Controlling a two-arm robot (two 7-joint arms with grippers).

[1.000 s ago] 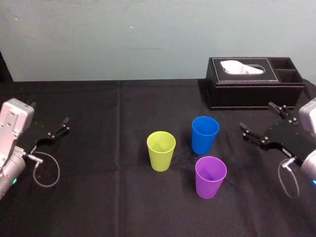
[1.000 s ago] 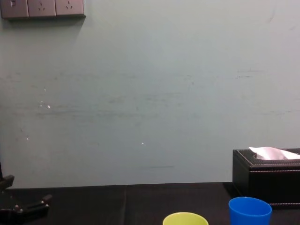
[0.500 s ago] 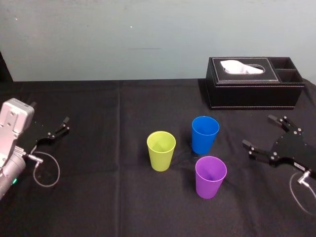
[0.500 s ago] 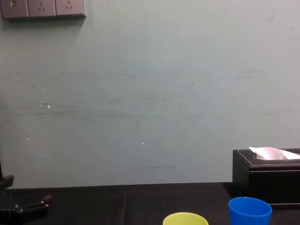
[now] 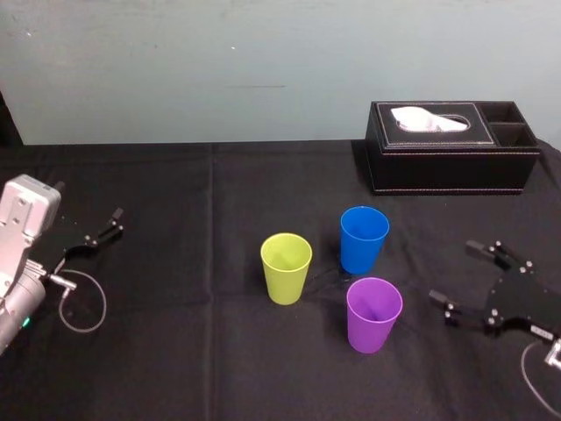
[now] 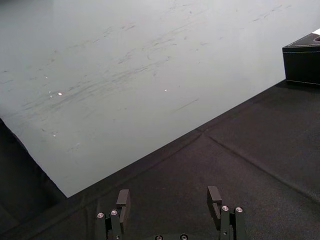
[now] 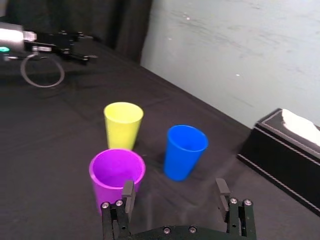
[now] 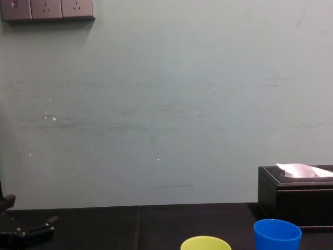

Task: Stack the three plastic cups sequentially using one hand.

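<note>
On the black table [image 5: 175, 351], the yellow-green cup [image 5: 286, 267], blue cup [image 5: 363, 239] and purple cup [image 5: 373, 314] stand upright, unstacked, before the tissue box [image 5: 451, 146]. The right gripper [image 5: 456, 274] hovers near the purple cup with fingers apart and empty, only bare table between them. The left gripper [image 5: 105, 226] rests far left, fingers apart also.

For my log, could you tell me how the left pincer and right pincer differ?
The right pincer is near the purple cup; the left pincer is far off, at the left of the table. The right pincer faces that cup; the left pincer faces the wall. Both are open, empty.
</note>
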